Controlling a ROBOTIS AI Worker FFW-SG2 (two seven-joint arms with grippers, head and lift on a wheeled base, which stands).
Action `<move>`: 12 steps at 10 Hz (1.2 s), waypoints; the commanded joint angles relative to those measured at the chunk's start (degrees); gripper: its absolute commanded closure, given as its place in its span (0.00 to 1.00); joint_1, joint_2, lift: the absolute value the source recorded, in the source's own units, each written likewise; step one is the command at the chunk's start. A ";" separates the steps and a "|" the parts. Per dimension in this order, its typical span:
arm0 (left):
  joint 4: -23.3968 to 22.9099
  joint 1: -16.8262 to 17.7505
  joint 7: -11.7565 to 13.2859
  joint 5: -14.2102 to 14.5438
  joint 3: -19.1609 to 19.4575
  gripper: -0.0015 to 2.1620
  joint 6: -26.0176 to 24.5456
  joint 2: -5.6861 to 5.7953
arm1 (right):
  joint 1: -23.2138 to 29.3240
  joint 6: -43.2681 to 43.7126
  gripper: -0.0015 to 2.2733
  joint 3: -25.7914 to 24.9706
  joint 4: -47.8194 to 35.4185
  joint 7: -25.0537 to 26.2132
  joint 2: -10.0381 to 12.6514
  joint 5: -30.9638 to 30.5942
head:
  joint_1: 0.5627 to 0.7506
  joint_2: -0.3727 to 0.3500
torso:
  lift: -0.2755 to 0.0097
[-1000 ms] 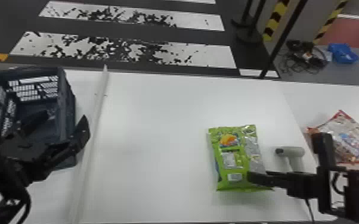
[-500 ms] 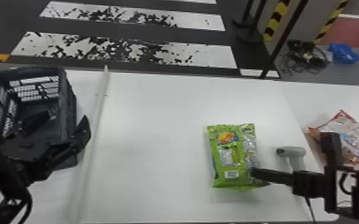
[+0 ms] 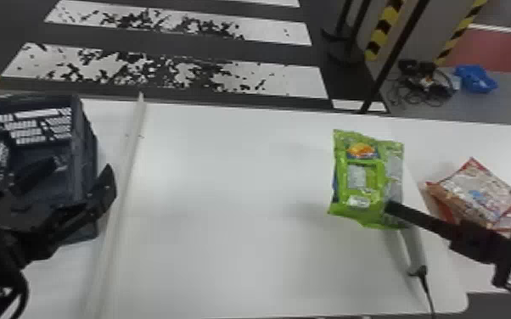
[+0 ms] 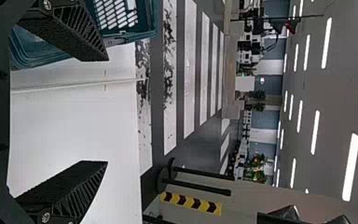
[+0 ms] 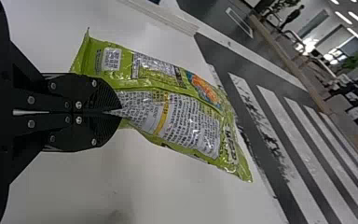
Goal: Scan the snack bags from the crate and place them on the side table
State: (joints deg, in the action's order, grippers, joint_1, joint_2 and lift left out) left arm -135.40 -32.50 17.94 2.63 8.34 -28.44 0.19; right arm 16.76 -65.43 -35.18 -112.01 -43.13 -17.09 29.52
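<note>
In the head view my right gripper (image 3: 391,207) is at the lower right edge of the green snack bag (image 3: 363,180), which hangs over the white table and hides part of the grey scanner (image 3: 414,248). The right wrist view has the right gripper (image 5: 120,112) shut on the near edge of the green bag (image 5: 172,116), its printed back showing. My left gripper (image 3: 108,169) is parked beside the dark crate (image 3: 85,148) at the left. In the left wrist view its fingers stand wide apart, the left gripper (image 4: 105,112) holding nothing.
Red-and-white snack bags (image 3: 477,193) lie on the side table (image 3: 479,142) at the right. A raised white strip (image 3: 129,169) runs between the crate and the middle of the table (image 3: 225,191). The scanner's cable (image 3: 428,292) trails off the front edge.
The right gripper has raised the green bag and carried it right, so that it now covers the scanner's upper part. The left arm has stayed put.
</note>
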 commanded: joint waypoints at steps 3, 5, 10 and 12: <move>-0.39 0.24 -0.01 -0.09 -0.43 0.04 -0.18 -0.19 | -3.05 9.74 0.98 -9.73 6.02 10.87 0.04 6.61 | 0.70 0.14 | 0.64; -0.83 0.16 -0.01 -0.17 -0.43 0.04 -0.35 -0.19 | -6.74 23.28 0.98 -10.44 17.09 14.74 -1.89 6.69 | 0.70 0.03 | 0.64; -1.18 -0.20 0.08 -0.26 -0.34 0.04 -0.53 -0.01 | -15.53 38.75 0.94 -6.83 42.84 21.42 -12.18 5.38 | 0.70 0.03 | 0.64; -1.27 -0.28 0.17 -0.17 -0.17 0.04 -0.53 0.08 | -16.93 39.45 0.55 -5.25 47.50 24.50 -13.67 4.32 | 0.70 0.03 | 0.64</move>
State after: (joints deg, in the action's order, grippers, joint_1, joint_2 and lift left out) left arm -136.62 -32.74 18.04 2.42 8.13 -28.97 0.25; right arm 0.17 -26.28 -40.88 -65.61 -19.00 -30.47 34.09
